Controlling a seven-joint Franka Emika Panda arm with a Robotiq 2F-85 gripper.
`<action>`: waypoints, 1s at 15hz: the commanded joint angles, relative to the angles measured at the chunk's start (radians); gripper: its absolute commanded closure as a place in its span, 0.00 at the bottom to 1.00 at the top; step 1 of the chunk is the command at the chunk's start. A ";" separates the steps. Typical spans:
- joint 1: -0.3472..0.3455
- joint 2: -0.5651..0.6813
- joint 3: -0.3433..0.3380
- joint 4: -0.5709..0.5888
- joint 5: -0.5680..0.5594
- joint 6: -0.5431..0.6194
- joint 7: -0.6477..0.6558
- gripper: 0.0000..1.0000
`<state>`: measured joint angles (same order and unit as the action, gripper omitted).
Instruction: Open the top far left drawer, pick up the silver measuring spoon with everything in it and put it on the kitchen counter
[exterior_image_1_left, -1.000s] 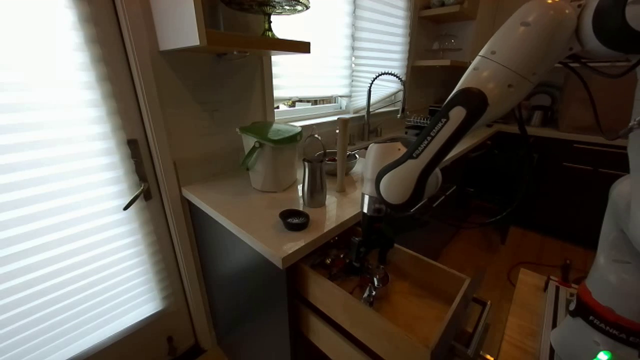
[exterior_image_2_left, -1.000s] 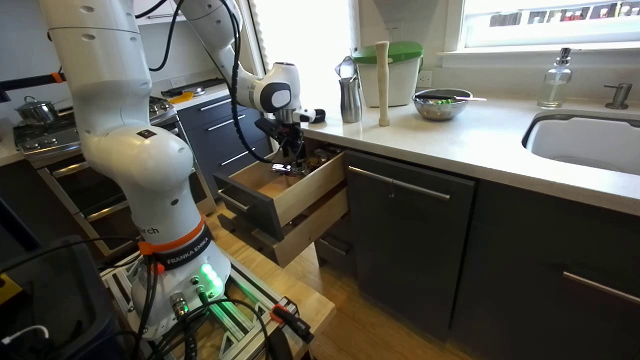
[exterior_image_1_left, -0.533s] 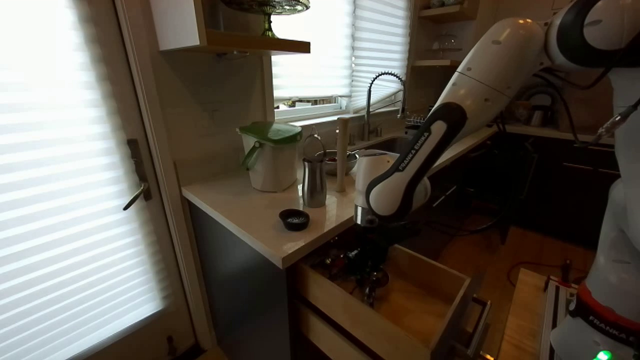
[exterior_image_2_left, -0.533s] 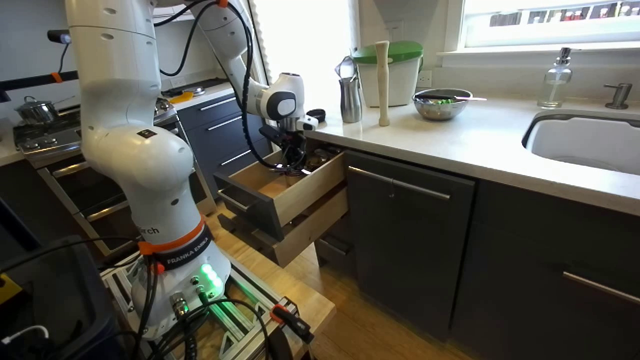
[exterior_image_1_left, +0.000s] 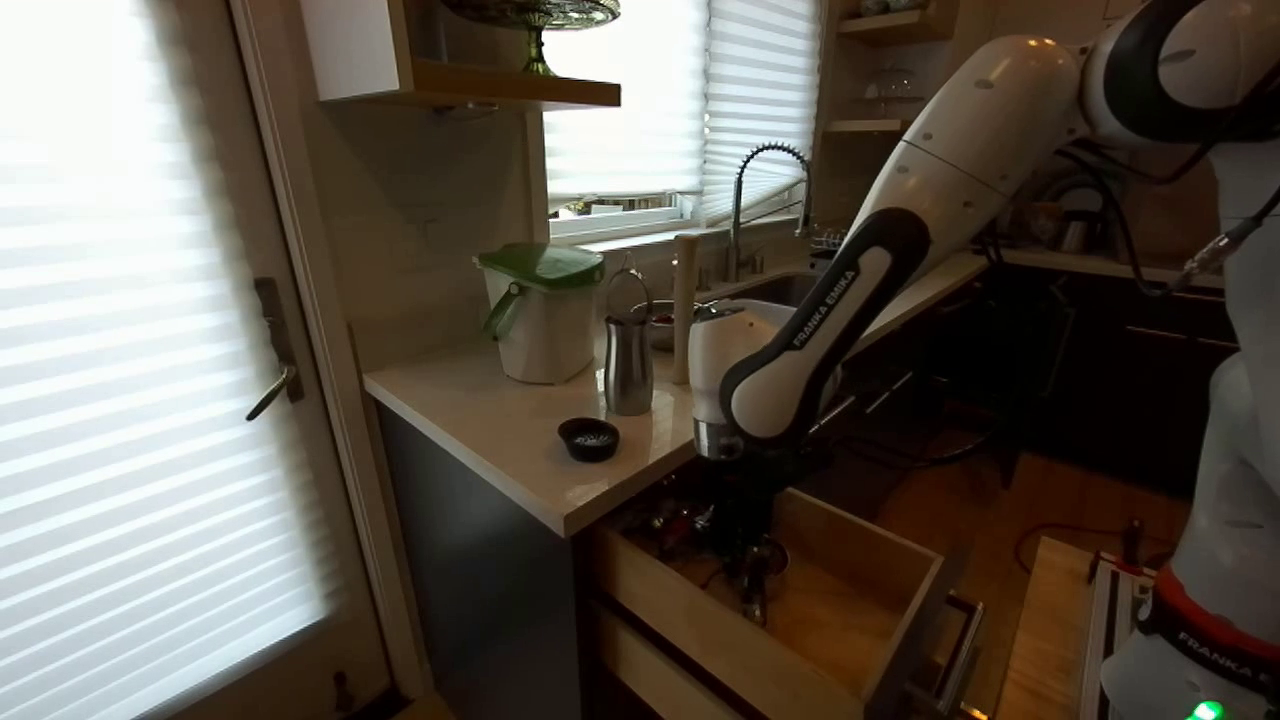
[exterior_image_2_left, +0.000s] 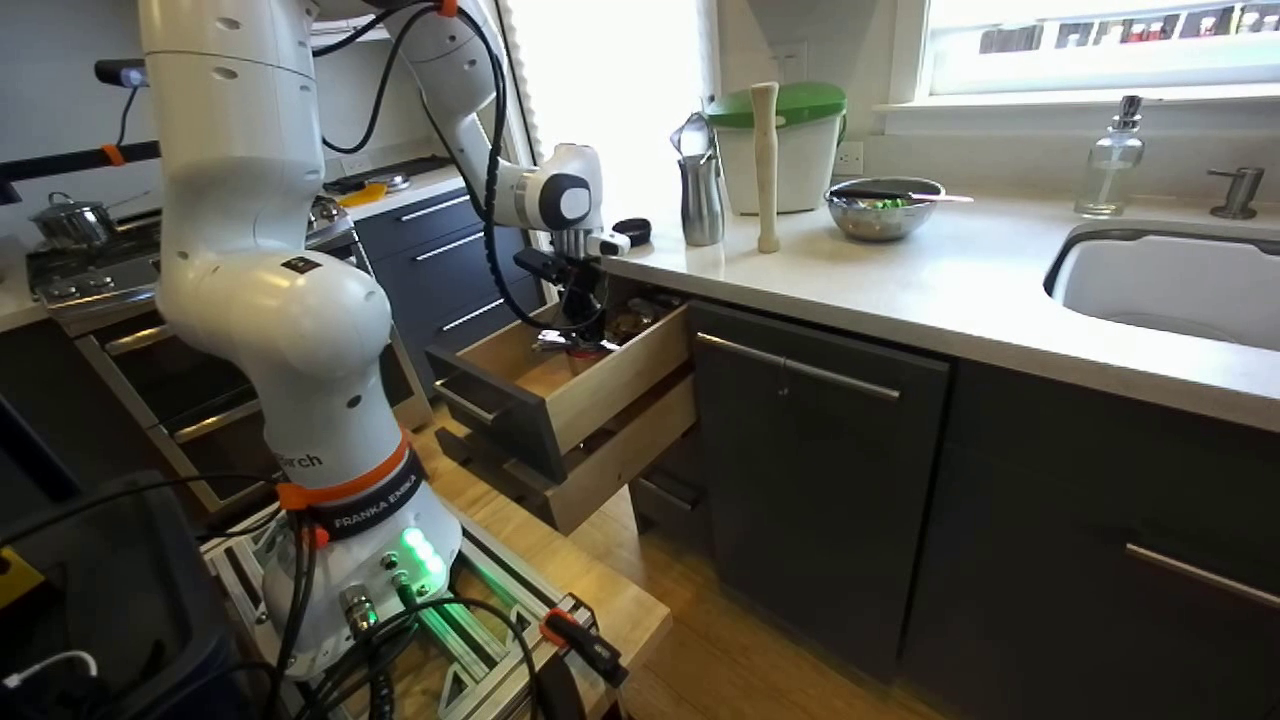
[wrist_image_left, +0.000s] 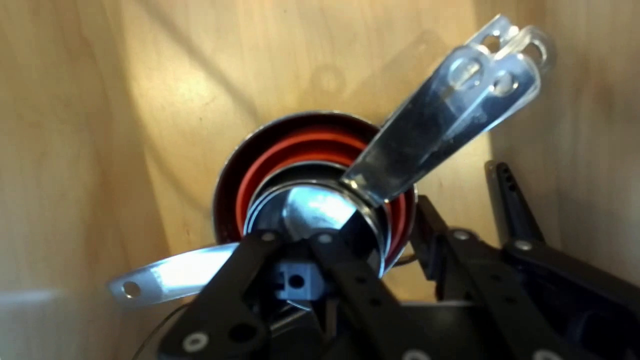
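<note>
Exterior views, both of them, had one kitchen counter (exterior_image_2_left: 1000, 270), easily the biggest thing there, sitting higher than the jaws. One robot arm (exterior_image_1_left: 955, 150) hung over them. Two drawers were out: the jaws were down inside the top drawer (exterior_image_2_left: 620, 385), with the lower drawer (exterior_image_2_left: 620, 462) below that. Up on the counter, above jaw level, I counted one green-lidded bin (exterior_image_1_left: 545, 335), one upright wooden stick (exterior_image_2_left: 766, 165), one steel jug (exterior_image_2_left: 703, 205), one metal bowl (exterior_image_2_left: 885, 222) and one little black dish (exterior_image_1_left: 589, 445), that last one up and left of the jaws in an exterior view.

The gripper (wrist_image_left: 372, 235): just one, its two fingers stopped by something with a small gap left, so gripping. In the wrist view the rims of the silver measuring spoon stack (wrist_image_left: 320, 210) ran through that gap; couldn't tell just what the fingers held. The stack was in the top drawer, under the jaws and spreading to their left: one outer cup (wrist_image_left: 228, 192), one red ring (wrist_image_left: 320, 137) inside it, then at least two silver rims nested in that. One lone handle (wrist_image_left: 172, 275) pointed left of the jaws, and a handle bundle (wrist_image_left: 440, 115) stuck out up and right of them (two minimum, too overlapped to count). One black handle (wrist_image_left: 507, 192) lay past the right-hand finger.
</note>
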<state>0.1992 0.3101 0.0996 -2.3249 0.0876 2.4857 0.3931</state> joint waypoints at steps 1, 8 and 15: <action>0.025 -0.010 -0.027 0.021 -0.052 -0.150 0.082 0.94; 0.011 -0.145 -0.022 -0.001 -0.047 -0.271 0.130 0.94; -0.023 -0.292 -0.017 0.099 -0.136 -0.511 0.162 0.94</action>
<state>0.2001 0.0786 0.0805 -2.2772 -0.0025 2.1023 0.5411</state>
